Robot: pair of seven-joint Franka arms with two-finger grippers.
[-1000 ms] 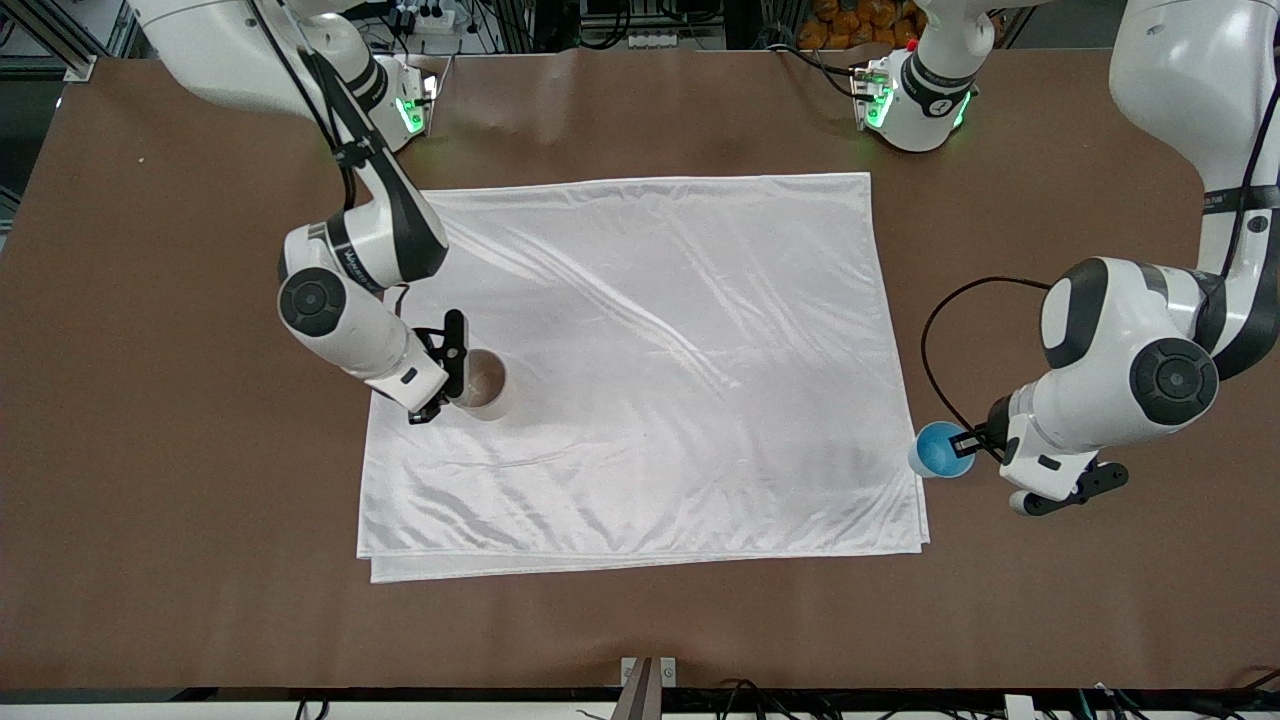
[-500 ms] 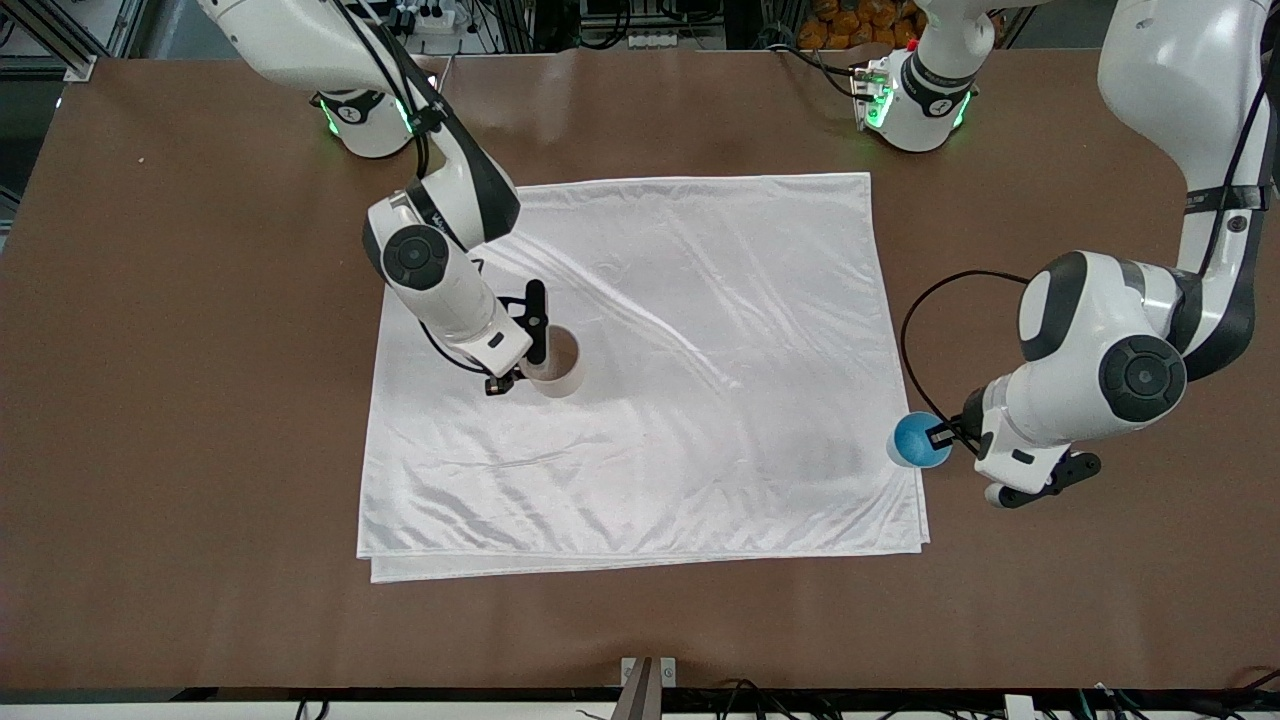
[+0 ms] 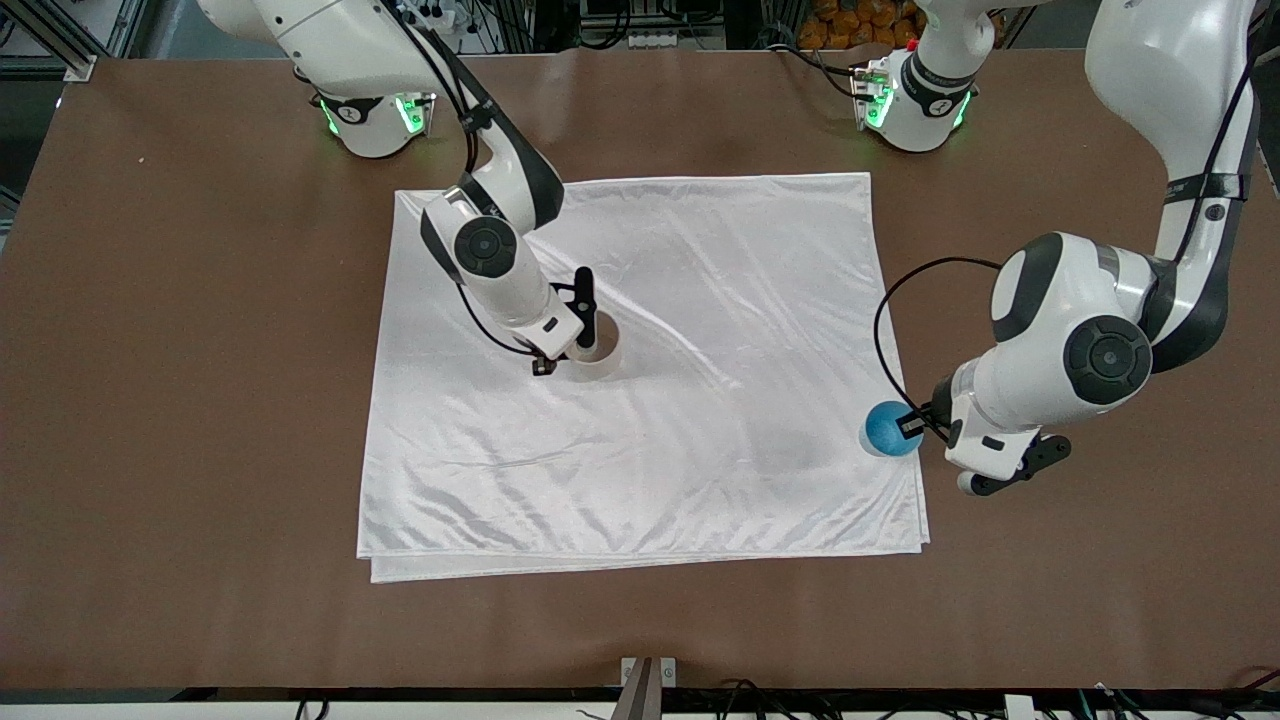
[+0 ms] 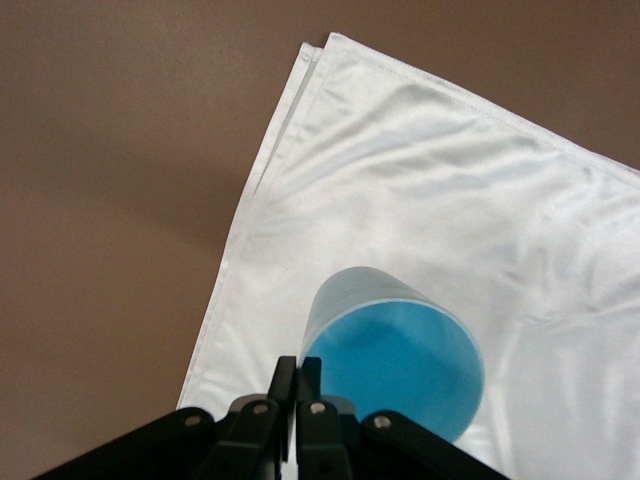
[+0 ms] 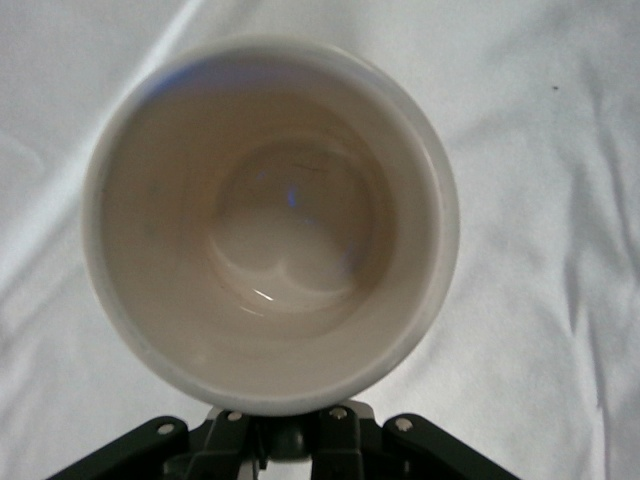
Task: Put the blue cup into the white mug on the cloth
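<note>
The white mug [image 3: 603, 352] is over the middle of the cloth [image 3: 720, 300], and my right gripper [image 3: 572, 352] is shut on its dark handle. From the right wrist view I look straight down into the mug [image 5: 270, 220], pale and with nothing in it, while the right gripper [image 5: 290, 440] pinches the handle under its rim. The blue cup [image 3: 886, 428] hangs over the cloth's edge at the left arm's end. My left gripper [image 3: 911, 425] is shut on its rim. In the left wrist view the blue cup [image 4: 395, 350] is above a cloth [image 4: 420, 180] corner, its rim between the left gripper's [image 4: 300, 368] fingers.
Bare brown table [image 3: 180, 400] surrounds the cloth on all sides. Both arm bases, with green lights, stand along the table edge farthest from the front camera. A small metal bracket [image 3: 648, 672] sits at the edge nearest that camera.
My right gripper has carried the mug from the cloth's edge at the right arm's end toward the middle. My left gripper has brought the blue cup from over the table to over the cloth's edge.
</note>
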